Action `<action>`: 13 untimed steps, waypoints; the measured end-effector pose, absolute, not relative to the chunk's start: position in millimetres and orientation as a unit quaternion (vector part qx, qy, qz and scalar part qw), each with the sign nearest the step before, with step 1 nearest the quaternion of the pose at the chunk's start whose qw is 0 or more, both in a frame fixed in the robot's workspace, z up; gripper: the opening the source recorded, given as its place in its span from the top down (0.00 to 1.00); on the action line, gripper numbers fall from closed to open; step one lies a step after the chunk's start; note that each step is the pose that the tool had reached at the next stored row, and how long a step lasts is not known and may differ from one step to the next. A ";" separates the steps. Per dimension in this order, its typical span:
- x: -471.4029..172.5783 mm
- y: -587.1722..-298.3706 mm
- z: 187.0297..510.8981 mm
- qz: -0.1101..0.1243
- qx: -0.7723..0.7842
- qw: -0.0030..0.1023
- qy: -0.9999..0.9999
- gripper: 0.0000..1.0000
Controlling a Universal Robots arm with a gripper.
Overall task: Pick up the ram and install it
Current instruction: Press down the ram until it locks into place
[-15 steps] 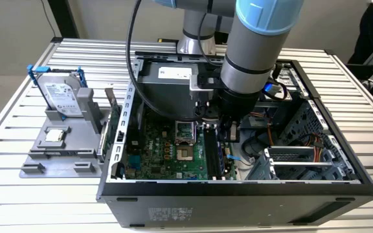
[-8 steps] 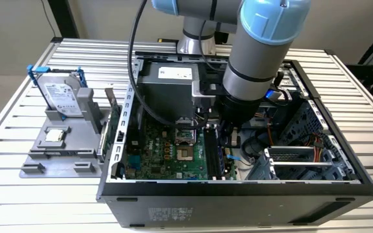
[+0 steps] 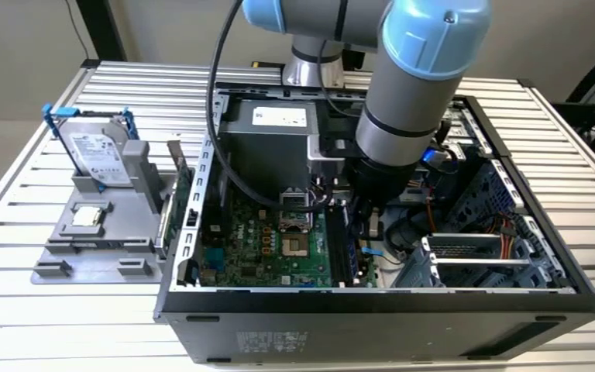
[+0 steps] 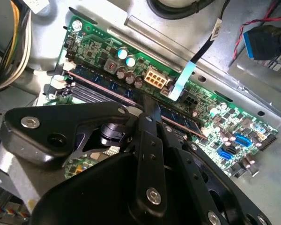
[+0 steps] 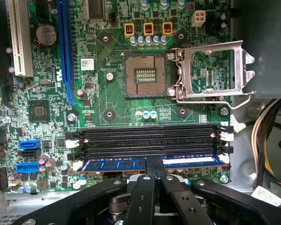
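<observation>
The ram (image 5: 117,164) is a long blue stick standing in the outermost of the memory slots on the green motherboard (image 5: 107,56); in the second wrist view the ram (image 4: 110,85) runs along the board's edge. My gripper (image 5: 155,165) is shut, its black fingertips pressed together and resting on the middle of the ram's top edge, not around it. The second wrist view has the gripper (image 4: 152,108) tip down on the stick. In the exterior view the arm (image 3: 411,101) reaches down into the open computer case (image 3: 380,298).
Three black memory slots (image 5: 150,137) lie beside the ram. The processor socket (image 5: 145,75) is bare with its metal frame (image 5: 215,70) swung open. Cable bundles (image 4: 9,47) hang near the slots. Outside the case, a grey stand holds a hard drive (image 3: 101,155).
</observation>
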State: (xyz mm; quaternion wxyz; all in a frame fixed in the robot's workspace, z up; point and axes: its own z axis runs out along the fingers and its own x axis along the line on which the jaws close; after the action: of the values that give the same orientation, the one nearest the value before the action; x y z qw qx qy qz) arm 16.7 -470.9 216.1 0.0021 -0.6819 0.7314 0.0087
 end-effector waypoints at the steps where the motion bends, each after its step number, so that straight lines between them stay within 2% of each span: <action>1: 16.7 -470.7 216.6 0.008 -0.682 0.002 0.731 1.00; 4: 16.8 -470.3 225.3 0.010 -0.682 0.004 0.731 1.00; 13: 16.7 -470.7 267.1 0.009 -0.682 0.003 0.731 1.00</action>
State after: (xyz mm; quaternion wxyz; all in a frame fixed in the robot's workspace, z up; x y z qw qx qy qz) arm 16.7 -470.7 267.1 0.0031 -0.6819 0.7314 0.0093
